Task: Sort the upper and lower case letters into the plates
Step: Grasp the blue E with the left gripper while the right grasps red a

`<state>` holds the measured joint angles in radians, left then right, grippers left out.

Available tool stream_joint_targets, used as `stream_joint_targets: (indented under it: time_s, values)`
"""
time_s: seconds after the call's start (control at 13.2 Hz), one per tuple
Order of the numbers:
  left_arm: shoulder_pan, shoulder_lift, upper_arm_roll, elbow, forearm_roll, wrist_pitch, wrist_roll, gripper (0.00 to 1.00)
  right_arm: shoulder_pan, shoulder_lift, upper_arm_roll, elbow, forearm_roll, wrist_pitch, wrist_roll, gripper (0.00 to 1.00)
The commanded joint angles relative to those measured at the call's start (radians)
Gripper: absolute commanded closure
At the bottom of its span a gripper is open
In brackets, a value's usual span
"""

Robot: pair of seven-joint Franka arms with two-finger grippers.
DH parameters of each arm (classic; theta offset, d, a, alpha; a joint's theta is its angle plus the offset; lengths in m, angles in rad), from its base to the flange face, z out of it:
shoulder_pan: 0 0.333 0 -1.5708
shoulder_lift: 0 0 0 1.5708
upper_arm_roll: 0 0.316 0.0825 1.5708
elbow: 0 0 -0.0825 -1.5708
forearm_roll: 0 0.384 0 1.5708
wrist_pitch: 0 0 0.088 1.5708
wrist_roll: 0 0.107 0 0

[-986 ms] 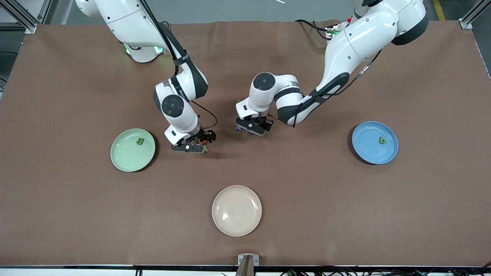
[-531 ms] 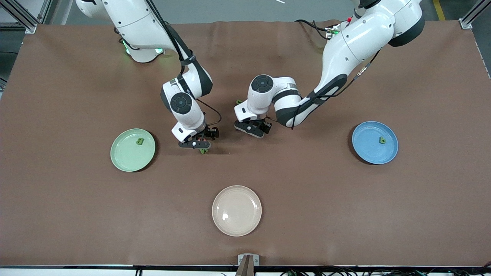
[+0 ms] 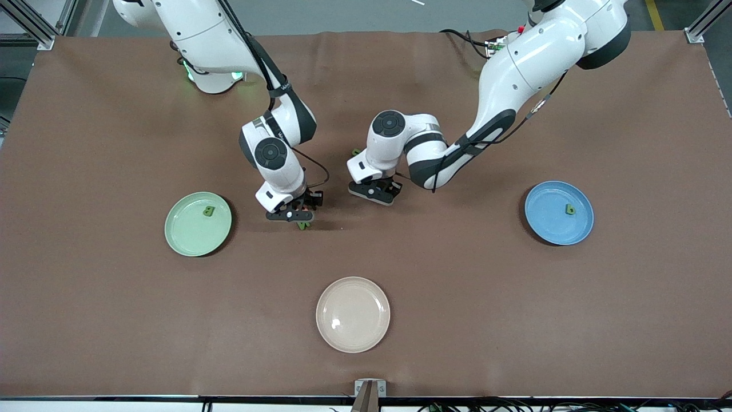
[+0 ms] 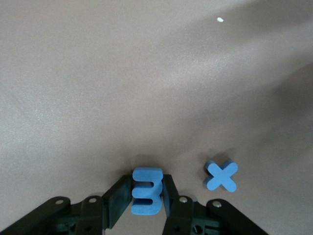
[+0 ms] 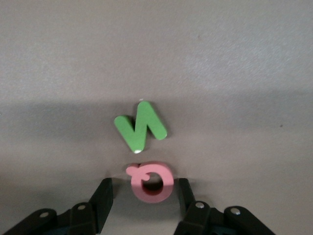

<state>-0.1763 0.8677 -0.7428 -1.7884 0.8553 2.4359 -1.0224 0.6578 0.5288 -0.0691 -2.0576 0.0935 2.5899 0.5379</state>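
Left gripper [image 4: 146, 196] clamps a blue 3 [image 4: 146, 191] low in frame, blue x [image 4: 221, 176] just beside. Right gripper [image 5: 146, 198] — jaws apart around pink Q [image 5: 151, 182], gaps showing; green N [image 5: 141, 126] near. Mint plate [image 3: 189, 237] and blue plate [image 3: 549, 229] each hold one green letter; cream plate [image 3: 353, 314] lower centre.

Cream-white plate [image 3: 353, 314] sits flat on the worktop [image 3: 514, 320], closest to front cam of anything there, approx midway btw the two ends, well apart from everything else. Shallow, round, rimmed; small bright glint on its inner face, nothing in it. Worktop covered w/ brown sheet, slight wrinkles along the edge by the bases. Small metal bracket [image 3: 369, 388] at the worktop's front edge, just below the cream plate in front view. Bundle of cables [image 3: 474, 43] lies on the sheet nr the left arm's base. Aluminium frame posts [image 3: 700, 26] at the corners. Tiny white speck [image 4: 220, 19] on the sheet in left wrist view.
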Motion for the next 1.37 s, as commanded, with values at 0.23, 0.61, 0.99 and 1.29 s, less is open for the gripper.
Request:
stream_joint_targets:
  time_s: [0.23,0.61,0.99,1.29]
  values:
    - [0.003,-0.002,0.016,0.017,-0.012,-0.014,-0.051,0.88,-0.014,-0.01,-0.003,-0.019,-0.024,0.021,0.016,0.58]
    - [0.182,-0.053,-0.122,-0.017,-0.019,-0.199,-0.045,0.92,-0.027,-0.012,-0.003,-0.016,-0.02,0.007,0.037,1.0]
    - [0.697,-0.055,-0.452,-0.221,-0.004,-0.351,0.03,0.92,-0.128,-0.099,-0.001,0.045,-0.02,-0.198,-0.042,1.0]
    - [1.024,-0.055,-0.576,-0.333,0.03,-0.405,0.194,0.92,-0.288,-0.191,-0.001,0.024,-0.018,-0.307,-0.327,1.0]
